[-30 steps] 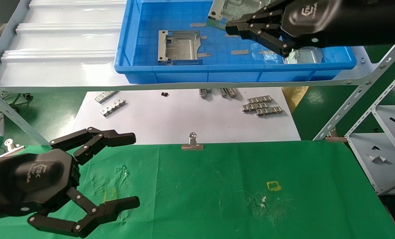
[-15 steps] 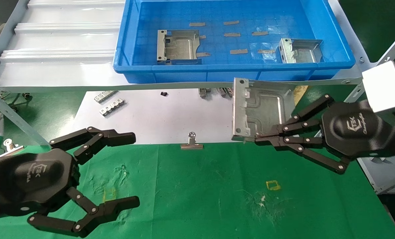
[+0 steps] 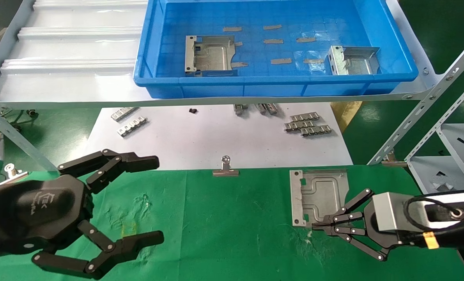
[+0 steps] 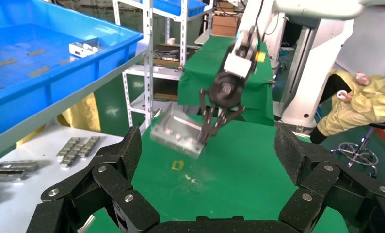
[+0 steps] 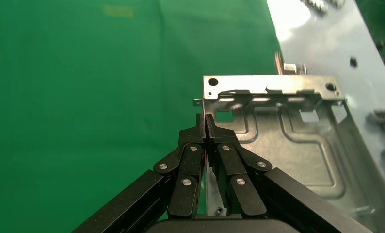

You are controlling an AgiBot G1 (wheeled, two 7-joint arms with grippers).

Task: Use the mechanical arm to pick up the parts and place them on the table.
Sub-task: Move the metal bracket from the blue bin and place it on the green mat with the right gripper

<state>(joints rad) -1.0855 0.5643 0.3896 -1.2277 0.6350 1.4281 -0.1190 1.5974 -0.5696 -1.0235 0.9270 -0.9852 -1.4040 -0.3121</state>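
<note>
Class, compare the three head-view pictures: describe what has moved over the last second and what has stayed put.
The right end effector, shut on a silvery stamped sheet-metal plate, carried it out of the blue plastic bin, down past the shelf edge, to the green cloth table. The left end effector stayed open and parked; two plates remain in the bin.

A blue plastic bin (image 3: 395, 47) sits on a pale grey metal shelf (image 3: 72, 58). Below, ridged metal strips (image 3: 308, 125) lie on a white sheet (image 3: 201, 136), a silver binder clip (image 3: 225, 168) at its near edge.
</note>
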